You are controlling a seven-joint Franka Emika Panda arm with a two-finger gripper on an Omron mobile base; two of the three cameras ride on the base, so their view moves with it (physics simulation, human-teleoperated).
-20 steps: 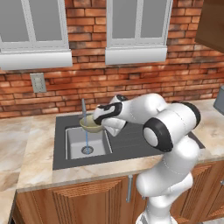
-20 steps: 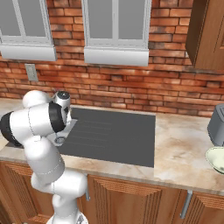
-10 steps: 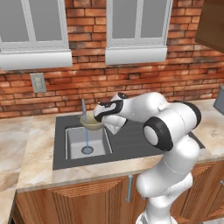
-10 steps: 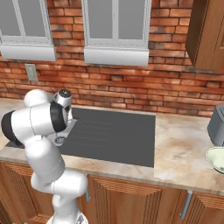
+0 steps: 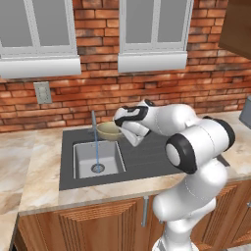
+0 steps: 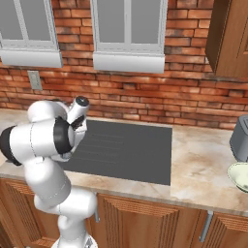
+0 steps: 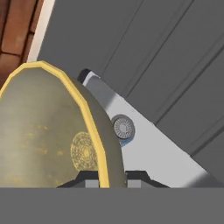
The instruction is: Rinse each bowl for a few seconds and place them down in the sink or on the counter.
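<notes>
Holding the olive-tan bowl [image 5: 110, 130] by its rim, the pincer [image 5: 122, 131] stands narrow, its two dark tips pinching the thin yellow edge, one inside and one outside, as the hand view makes plain. The bowl hangs over the back right corner of the sink [image 5: 139, 164] basin, just beside the thin stream falling from the faucet [image 5: 93, 116] toward the drain [image 7: 123, 127], and not quite under it, as far as I can tell. It looks light and stiff, likely glazed and slick once wet, so the rim is the sensible hold; a pinch this slim could let it pivot or slip. From the left base view I can see faucet, water and bowl together; from the right base view the arm blocks the basin, yet the paler bowl [image 6: 239, 175] shows there, waiting on the counter [image 6: 203, 167] far to the right near a grey appliance [image 6: 240, 137].
</notes>
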